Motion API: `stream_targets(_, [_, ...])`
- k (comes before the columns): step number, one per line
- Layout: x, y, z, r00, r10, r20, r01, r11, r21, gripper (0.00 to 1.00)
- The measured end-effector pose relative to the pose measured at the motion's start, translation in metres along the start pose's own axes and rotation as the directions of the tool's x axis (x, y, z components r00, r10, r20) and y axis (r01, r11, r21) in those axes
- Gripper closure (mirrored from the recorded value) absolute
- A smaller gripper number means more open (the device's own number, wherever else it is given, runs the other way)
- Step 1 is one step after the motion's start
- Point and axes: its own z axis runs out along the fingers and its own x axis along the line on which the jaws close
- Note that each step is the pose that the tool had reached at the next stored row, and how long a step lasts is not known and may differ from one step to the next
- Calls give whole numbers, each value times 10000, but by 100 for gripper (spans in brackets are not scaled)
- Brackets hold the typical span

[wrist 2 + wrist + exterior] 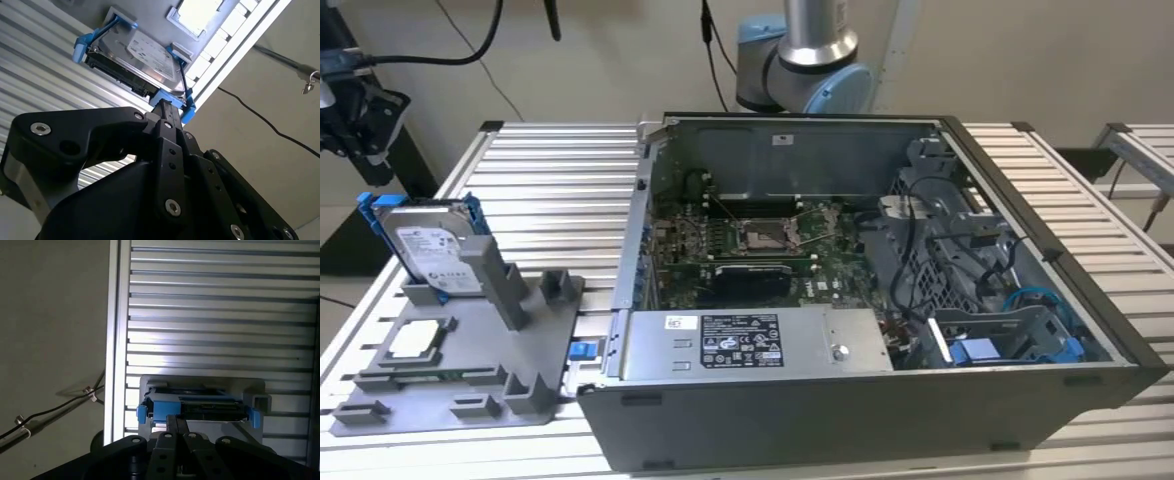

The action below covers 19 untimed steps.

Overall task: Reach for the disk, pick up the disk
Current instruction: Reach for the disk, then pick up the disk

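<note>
The disk (432, 250) is a silver hard drive with a white label in a blue bracket. It stands on edge in a grey holder (500, 285) at the exterior view's left. My black gripper (371, 140) hangs above and slightly left of it, apart from it. In the second wrist view the disk (137, 55) lies just beyond the gripper (167, 106). In the first wrist view the disk's edge (200, 409) sits just past the gripper (177, 420). The fingers (171, 426) are pressed together with nothing between them.
An open computer case (1067, 300) fills the middle and right of the slatted metal table (554, 170). A long grey box with a white sticker (747, 345) sits at its front. The grey fixture tray (520, 400) also carries a small square silver chip (416, 340). Cables hang at the table's left edge.
</note>
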Motion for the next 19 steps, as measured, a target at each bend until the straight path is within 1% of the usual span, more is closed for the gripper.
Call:
stream_targets(6, [0,0,0,10000,-43,-2,43,10000,0,100])
stream_targets(9, [0,0,1,9998,-193,-7,193,9998,0,100])
stream_targets(12, [1,0,0,9988,-495,-19,495,9988,2,100])
stream_targets(14, [3,0,-1,9970,-779,-31,780,9970,4,100])
stream_targets(19, [10,0,-1,9894,-1448,-56,1448,9895,4,100])
